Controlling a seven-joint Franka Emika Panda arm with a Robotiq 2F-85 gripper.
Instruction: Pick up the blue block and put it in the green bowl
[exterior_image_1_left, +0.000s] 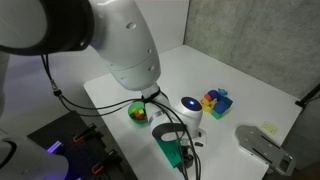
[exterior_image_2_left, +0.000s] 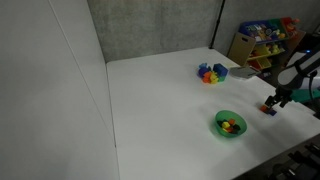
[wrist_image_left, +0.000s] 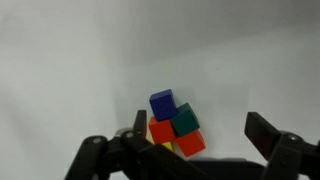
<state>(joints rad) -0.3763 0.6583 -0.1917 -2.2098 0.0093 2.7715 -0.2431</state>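
In the wrist view, we see the blue block (wrist_image_left: 162, 103) packed tight against other small cubes (wrist_image_left: 182, 135), green, red and orange, on the white surface (wrist_image_left: 80, 60). The cluster lies close to one finger of the gripper (wrist_image_left: 198, 122). The jaws are spread wide and hold nothing.

In an exterior view the cluster (exterior_image_2_left: 268, 108) is only a dark-red speck beneath the gripper, and we can just pick out blue there.

In both exterior views the green bowl (exterior_image_1_left: 137, 112) (exterior_image_2_left: 230, 124) holds small red and yellow pieces (exterior_image_2_left: 230, 126). It sits apart from the cluster and from the multicoloured pile (exterior_image_2_left: 210, 72).
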